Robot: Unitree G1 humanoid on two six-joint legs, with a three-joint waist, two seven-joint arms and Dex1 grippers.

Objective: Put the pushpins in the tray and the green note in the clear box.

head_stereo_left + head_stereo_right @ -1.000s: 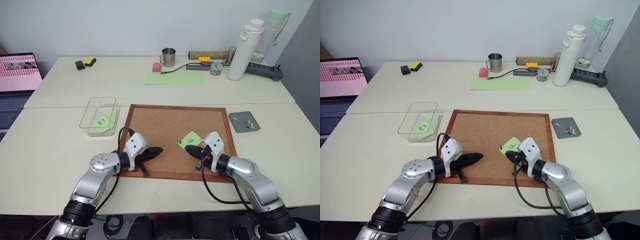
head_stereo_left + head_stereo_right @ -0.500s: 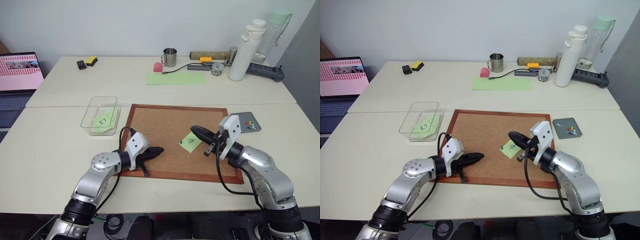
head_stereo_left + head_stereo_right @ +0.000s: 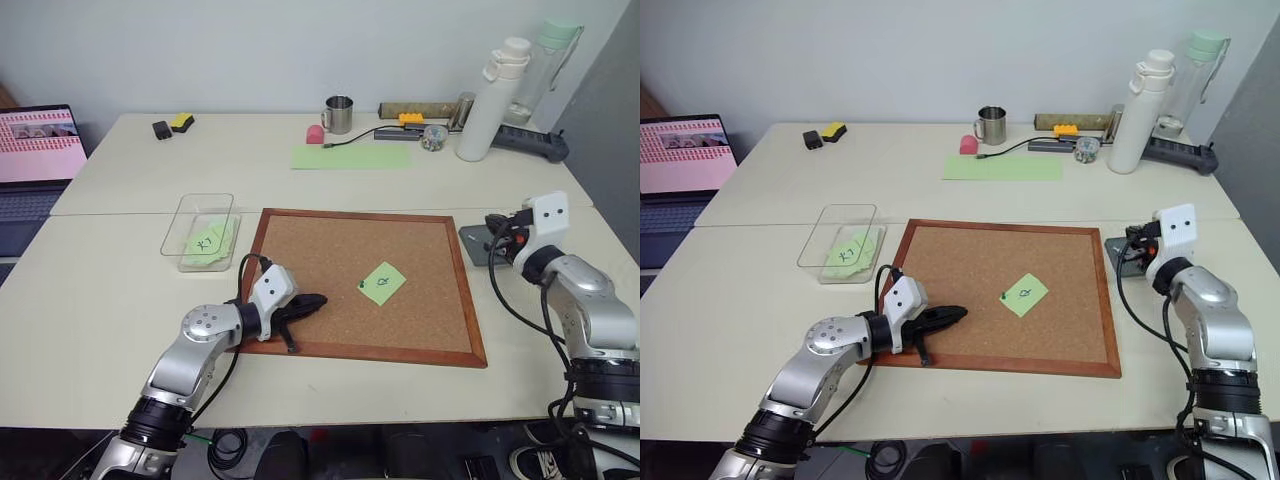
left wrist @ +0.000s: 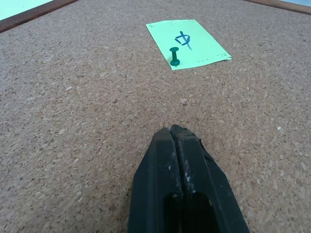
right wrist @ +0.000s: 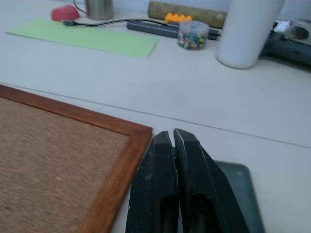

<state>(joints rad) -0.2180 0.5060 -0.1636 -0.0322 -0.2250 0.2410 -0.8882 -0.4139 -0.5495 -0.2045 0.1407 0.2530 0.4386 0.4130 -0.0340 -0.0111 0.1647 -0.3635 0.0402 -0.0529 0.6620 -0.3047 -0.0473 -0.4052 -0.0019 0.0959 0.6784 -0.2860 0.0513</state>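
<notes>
Far left: laptop (image 3: 35,145) at bench (image 3: 120,300) edge. Clear box (image 3: 200,232) sits just left of corkboard (image 3: 330,270), w/ green papers lying inside. Left tool (image 3: 315,300) rests low over the board's near-left part, fingers (image 4: 180,194) pressed together w/ nothing between them, tip aimed twd the green note (image 3: 383,283). That note lies on the cork, right of center, dark handwritten mark on it; one dark green pushpin (image 4: 174,56) stands at its left edge, stuck in. Far side of bench, mid: long pale-green sheet (image 3: 350,156), pink item, metal mug (image 3: 337,114), cable, small jar of mixed pins (image 5: 193,35). Further right: white bottle (image 3: 490,98) and clear bottle w/ green cap behind it. Right tool (image 5: 173,145) is off the board's right side, hovering over the near-left part of the grey tray (image 5: 243,194); fingers closed together. Cannot tell if anything tiny is pinched between them. Tray lies just right of the board frame, apart from it, mostly hidden behind the right arm in head views.
</notes>
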